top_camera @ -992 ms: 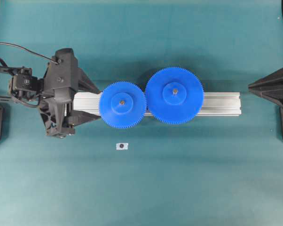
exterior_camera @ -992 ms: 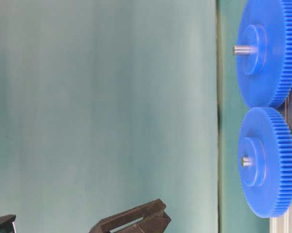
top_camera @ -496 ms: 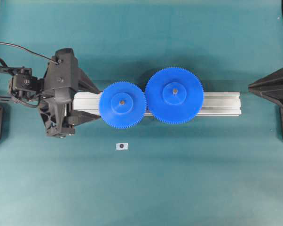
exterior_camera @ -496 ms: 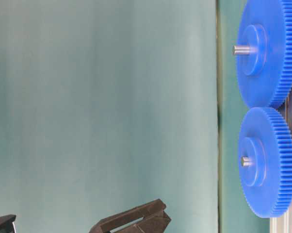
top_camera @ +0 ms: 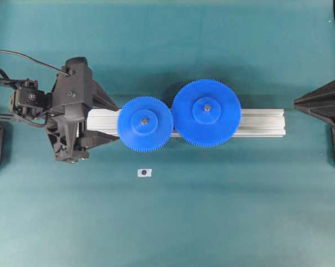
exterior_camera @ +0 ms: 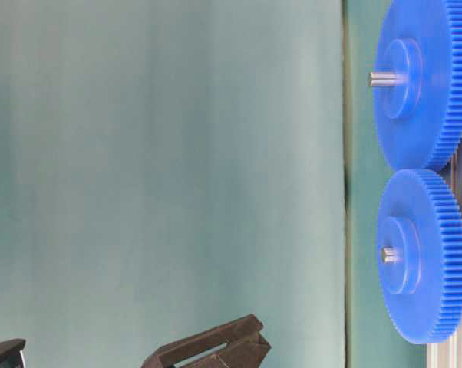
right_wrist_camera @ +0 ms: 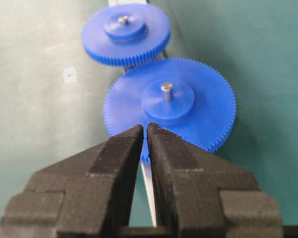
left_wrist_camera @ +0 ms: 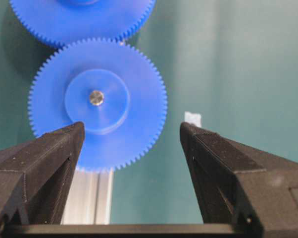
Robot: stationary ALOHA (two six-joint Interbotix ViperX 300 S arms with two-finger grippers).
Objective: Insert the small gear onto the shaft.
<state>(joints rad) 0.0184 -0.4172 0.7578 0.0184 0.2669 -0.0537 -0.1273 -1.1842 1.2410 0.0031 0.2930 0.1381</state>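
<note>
Two toothed blue plastic discs, small gear [top_camera: 144,123] beside larger gear [top_camera: 206,113].

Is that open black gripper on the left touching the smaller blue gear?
Apart: the left wrist view shows the left gripper open, short of the small gear.

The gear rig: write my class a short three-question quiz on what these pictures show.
1. True or false: the small gear sits on the aluminium rail, a pin through its hub.
2. Which gripper is open? A) left gripper B) right gripper
3. Fill in: the small gear's teeth meet the ____ gear.

Key: 1 true; 2 A, its fingers stand wide apart and empty, while the right one's nearly touch; 3 larger.
</note>
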